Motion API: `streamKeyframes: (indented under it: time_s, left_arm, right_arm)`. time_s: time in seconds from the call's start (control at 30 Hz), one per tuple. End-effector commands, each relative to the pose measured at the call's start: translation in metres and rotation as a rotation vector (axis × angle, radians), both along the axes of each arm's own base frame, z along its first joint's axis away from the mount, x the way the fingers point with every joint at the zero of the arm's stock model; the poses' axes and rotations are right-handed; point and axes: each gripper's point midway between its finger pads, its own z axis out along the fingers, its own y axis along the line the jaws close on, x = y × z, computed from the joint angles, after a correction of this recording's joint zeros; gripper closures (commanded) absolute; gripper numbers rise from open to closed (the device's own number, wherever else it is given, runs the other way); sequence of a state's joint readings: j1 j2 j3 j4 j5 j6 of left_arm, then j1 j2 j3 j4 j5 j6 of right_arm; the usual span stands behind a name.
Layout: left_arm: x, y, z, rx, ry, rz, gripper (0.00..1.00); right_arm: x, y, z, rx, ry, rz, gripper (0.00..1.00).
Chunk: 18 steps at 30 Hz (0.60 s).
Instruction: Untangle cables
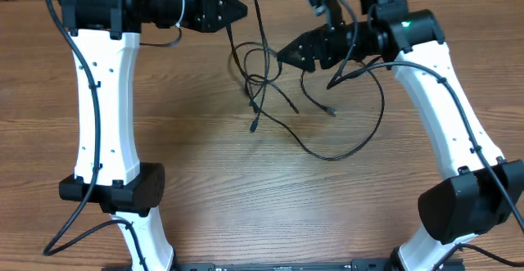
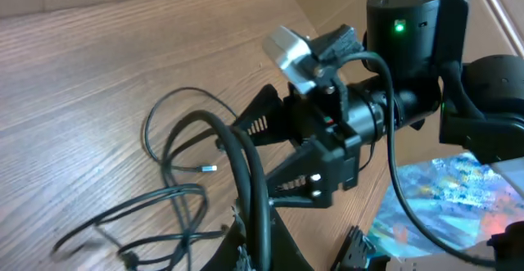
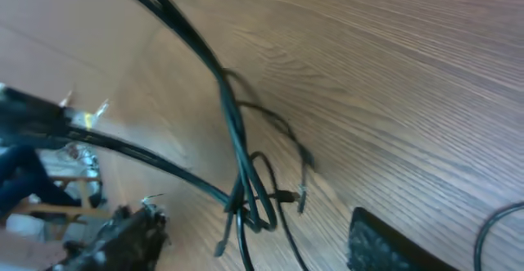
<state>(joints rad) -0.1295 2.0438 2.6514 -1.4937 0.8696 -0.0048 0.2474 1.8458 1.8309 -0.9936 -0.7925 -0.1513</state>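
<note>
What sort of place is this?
Probably a robotics lab workbench: a white left arm and right arm stand at a wood-grain table, with thin black cables tangled between them.

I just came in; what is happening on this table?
Thin black cables hang tangled above a wooden table. The left end effector is shut on a few strands and holds them raised. The right end effector, jaws open, hovers close beside the tangle. Nothing is untangled yet.
</note>
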Motion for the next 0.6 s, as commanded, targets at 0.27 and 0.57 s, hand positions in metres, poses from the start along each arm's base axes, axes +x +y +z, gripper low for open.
streamKeyframes:
  time_s: [0.27, 0.57]
  left_arm:
    - [-0.008, -0.004, 0.011, -0.005, 0.004, 0.020, 0.96]
    - [-0.011, -0.009, 0.010, -0.012, 0.024, 0.019, 0.96]
  right_arm:
    - [0.014, 0.010, -0.042, -0.181, 0.051, -0.179, 0.42]
    - [0.036, 0.008, -0.074, -0.232, 0.133, -0.343, 0.45]
